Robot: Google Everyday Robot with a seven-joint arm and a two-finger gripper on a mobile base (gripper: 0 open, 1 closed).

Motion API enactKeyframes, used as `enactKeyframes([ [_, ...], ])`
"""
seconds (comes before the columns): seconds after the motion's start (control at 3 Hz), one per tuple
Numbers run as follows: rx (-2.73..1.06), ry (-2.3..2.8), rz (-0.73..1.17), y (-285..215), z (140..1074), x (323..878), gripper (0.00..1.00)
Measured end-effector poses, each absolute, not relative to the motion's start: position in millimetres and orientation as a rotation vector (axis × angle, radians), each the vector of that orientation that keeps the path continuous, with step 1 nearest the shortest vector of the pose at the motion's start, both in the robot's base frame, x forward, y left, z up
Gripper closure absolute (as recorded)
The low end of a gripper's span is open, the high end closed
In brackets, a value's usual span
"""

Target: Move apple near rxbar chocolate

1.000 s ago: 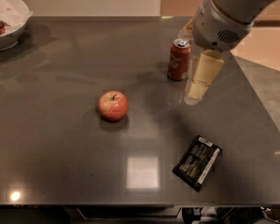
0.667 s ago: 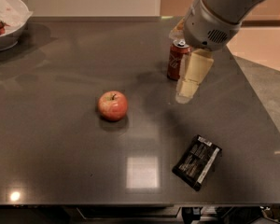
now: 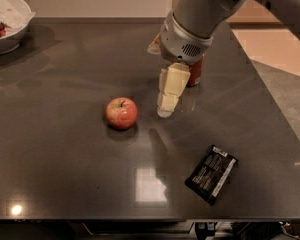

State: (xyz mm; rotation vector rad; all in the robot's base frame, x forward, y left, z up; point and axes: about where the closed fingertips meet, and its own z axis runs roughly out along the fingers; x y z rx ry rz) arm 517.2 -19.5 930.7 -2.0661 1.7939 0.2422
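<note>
The red apple point(image 3: 121, 113) with a short dark stem sits upright near the middle of the dark table point(image 3: 65, 159). The black rxbar chocolate point(image 3: 211, 173) lies flat at the front right, well apart from the apple. My gripper point(image 3: 166, 110) hangs from the grey arm just right of the apple, above the table and not touching it. Its pale fingers point(image 3: 171, 86) point down and hold nothing.
A red soda can point(image 3: 195, 70) stands behind the gripper, mostly hidden by the arm. A white bowl point(image 3: 7, 26) with red bits sits at the back left corner. One of the gripper's pale fingers point(image 3: 155, 46) peeks out behind the arm. The table's right edge runs diagonally.
The arm and gripper have moved left and forward, from beside the soda can toward the apple. The apple and bar have not moved.
</note>
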Motion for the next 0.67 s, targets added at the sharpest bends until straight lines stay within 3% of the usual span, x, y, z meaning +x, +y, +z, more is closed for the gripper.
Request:
enactKeyframes([
  [0.67, -2.159, 1.743, 0.269, 15.8, 900.9, 514.6, 0.00],
])
